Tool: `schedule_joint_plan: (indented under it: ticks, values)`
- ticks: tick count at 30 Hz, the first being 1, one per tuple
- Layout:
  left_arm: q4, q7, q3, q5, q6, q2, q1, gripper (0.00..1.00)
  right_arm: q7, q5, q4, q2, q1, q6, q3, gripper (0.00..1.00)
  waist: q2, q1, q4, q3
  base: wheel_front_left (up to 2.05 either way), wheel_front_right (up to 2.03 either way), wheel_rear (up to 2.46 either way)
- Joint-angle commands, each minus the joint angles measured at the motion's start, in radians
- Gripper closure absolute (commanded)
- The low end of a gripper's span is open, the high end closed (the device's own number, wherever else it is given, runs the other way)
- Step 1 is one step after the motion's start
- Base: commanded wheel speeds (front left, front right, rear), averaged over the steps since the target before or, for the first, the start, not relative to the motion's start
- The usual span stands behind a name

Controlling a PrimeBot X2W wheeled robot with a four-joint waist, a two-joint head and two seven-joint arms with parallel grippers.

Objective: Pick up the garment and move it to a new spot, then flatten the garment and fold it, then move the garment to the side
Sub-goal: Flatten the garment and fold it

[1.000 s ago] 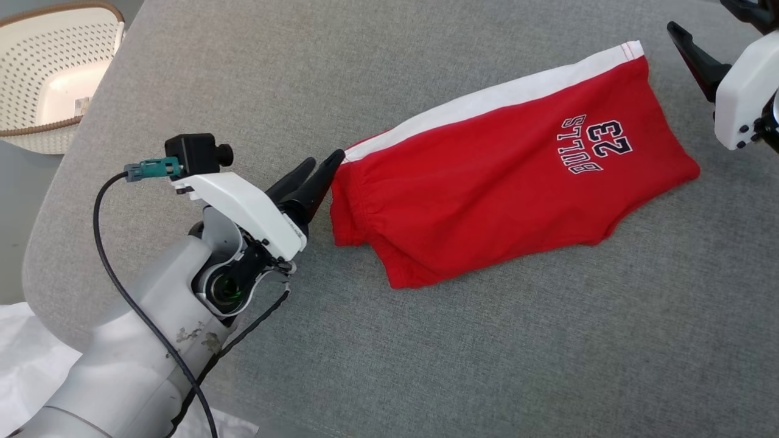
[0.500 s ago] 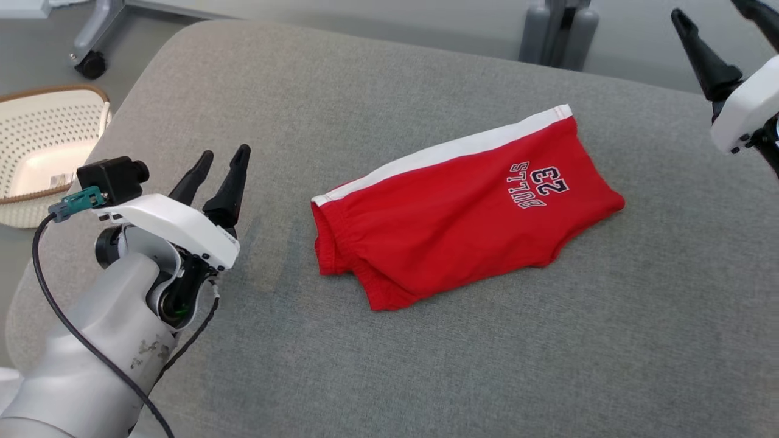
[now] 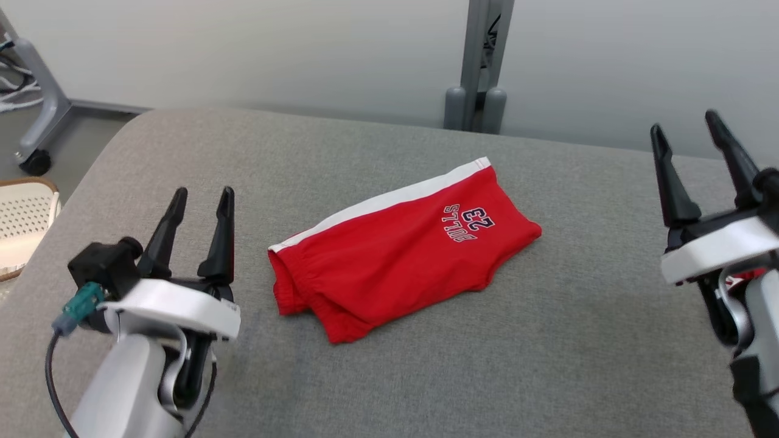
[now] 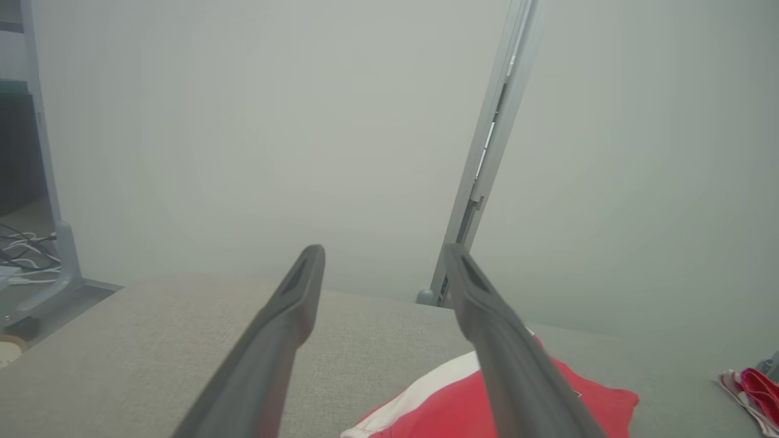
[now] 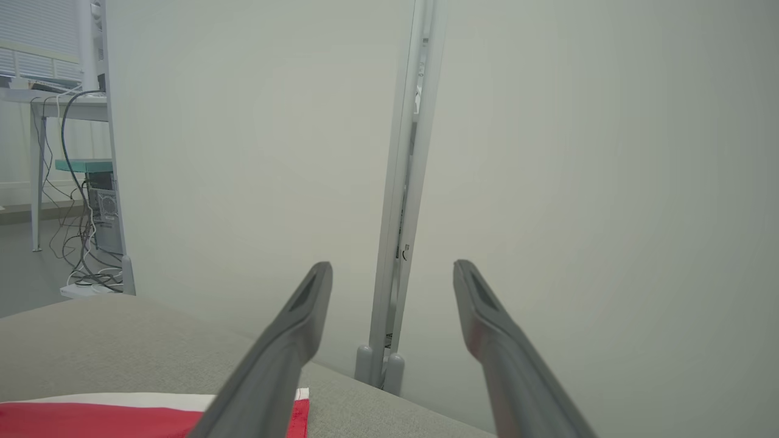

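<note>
Fingers pointing up: left tool (image 3: 202,192) and right tool (image 3: 684,121), both wide open and empty, flank soft folded red shorts (image 3: 389,255) on woven grey counter (image 3: 548,340).

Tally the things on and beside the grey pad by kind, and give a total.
Garments: 2, red shorts and another red-and-white garment at the right
Pincers: 2, left pincer and right pincer, both open and empty
Baskets: 1, white basket, at the pad's left edge
Total: 5

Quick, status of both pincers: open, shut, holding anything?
Left pincer: open, holding nothing.
Right pincer: open, holding nothing.
</note>
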Motion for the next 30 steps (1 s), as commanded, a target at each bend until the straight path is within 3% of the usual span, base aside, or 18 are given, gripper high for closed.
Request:
schedule_joint_plan:
  ticks: [1, 8, 12, 20, 24, 30]
  values:
    - [-0.015, -0.002, 0.017, 0.027, 0.002, -0.003, 0.027, 0.0, -0.001, -0.015, -0.016, 0.016, 0.03, 0.0, -0.019, 0.0, 0.0, 0.0, -0.029, -0.027, 0.0, 0.0, 0.0]
    - [-0.115, -0.002, 0.179, 0.267, -0.036, -0.119, 0.243, 0.0, -0.001, -0.101, -0.114, 0.169, 0.242, 0.0, -0.148, 0.0, 0.0, 0.0, -0.084, -0.065, 0.0, 0.0, 0.0]
    - [-0.123, -0.002, 0.22, 0.356, -0.048, -0.157, 0.303, 0.0, -0.001, -0.116, -0.121, 0.199, 0.288, 0.0, -0.157, 0.0, 0.0, 0.0, -0.099, -0.069, 0.0, 0.0, 0.0]
    - [-0.116, -0.002, 0.261, 0.387, -0.08, -0.194, 0.326, 0.0, -0.001, -0.104, -0.077, 0.204, 0.294, 0.0, -0.126, 0.0, 0.0, 0.0, -0.091, -0.066, 0.0, 0.0, 0.0]
    - [-0.104, -0.002, 0.254, 0.395, -0.087, -0.198, 0.322, 0.0, 0.011, 0.018, 0.054, 0.201, 0.27, 0.0, -0.033, 0.0, 0.0, 0.0, -0.068, -0.064, 0.0, 0.0, 0.0]
    - [-0.084, -0.003, 0.225, 0.369, -0.093, -0.198, 0.322, 0.0, 0.154, 0.348, 0.169, 0.206, 0.193, 0.0, 0.067, 0.0, 0.0, 0.0, -0.019, -0.048, 0.0, 0.0, 0.0]
